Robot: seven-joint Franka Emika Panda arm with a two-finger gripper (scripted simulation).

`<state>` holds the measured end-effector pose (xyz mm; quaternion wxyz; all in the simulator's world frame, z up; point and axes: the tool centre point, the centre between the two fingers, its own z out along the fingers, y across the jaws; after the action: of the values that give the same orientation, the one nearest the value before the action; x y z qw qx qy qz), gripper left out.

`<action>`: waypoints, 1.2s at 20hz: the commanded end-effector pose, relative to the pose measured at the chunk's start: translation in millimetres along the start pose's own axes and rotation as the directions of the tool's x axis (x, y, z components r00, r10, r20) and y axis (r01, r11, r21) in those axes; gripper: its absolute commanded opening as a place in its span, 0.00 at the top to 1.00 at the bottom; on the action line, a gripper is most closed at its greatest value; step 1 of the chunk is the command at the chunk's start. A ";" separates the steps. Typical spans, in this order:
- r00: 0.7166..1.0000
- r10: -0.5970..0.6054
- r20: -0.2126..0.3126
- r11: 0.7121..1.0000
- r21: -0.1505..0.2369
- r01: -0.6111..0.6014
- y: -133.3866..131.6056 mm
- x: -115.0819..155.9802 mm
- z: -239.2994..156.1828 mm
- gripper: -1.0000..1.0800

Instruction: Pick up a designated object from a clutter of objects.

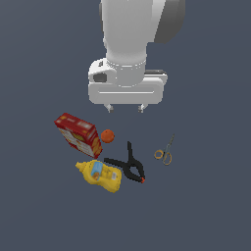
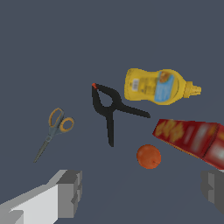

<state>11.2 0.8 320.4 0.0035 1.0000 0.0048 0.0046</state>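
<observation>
The bench (image 1: 215, 206) is one flat, matt slate-blue surface that fills both views edge to edge; no wall, edge or other part of a room shows.

Five things lie on it. The scissors (image 1: 165, 151) lie flat on the exterior view's right, apart from the rest, blades pointing to the far side and the two yellow-orange loops on the near side. In the wrist view the scissors (image 2: 54, 130) lie alone on bare bench with nothing touching them.

The other four sit in a loose group on the exterior view's left. The clamp (image 1: 128, 165) is the nearest neighbour of the scissors, lying flat with its orange tip at the near right and its handles spread toward the far left; a clear strip of bench separates the two. The ball (image 1: 108, 137) sits just beside the red box (image 1: 78, 134), which stands on edge at the far left of the group. The mustard bottle (image 1: 100, 174) lies on its side just near of the box, close to the clamp's handles.

The gripper (image 1: 125, 108) hangs above the bench on the far side of the group, over none of the things and holding nothing. Its fingers (image 2: 70, 192) stand wide apart, and the arm's white body hides the bench behind it.
</observation>
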 end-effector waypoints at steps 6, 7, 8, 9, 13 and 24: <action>1.000 0.009 0.000 1.000 -0.001 -0.009 -2.2 1.0 2.5 0.04; 1.000 0.013 0.000 1.000 -0.001 -0.013 -3.4 1.4 3.9 0.04; 1.000 0.018 0.000 1.000 -0.001 -0.018 -4.8 2.0 5.6 0.04; 1.000 0.024 0.000 1.000 -0.002 -0.024 -6.4 2.6 7.4 0.04; 0.999 0.054 0.000 0.999 -0.004 -0.054 -14.6 5.5 16.9 0.04; 0.981 0.194 -0.002 0.981 -0.013 -0.194 -55.6 15.2 63.1 0.04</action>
<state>25.4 49.0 265.0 0.0088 0.9967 -0.0808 0.0051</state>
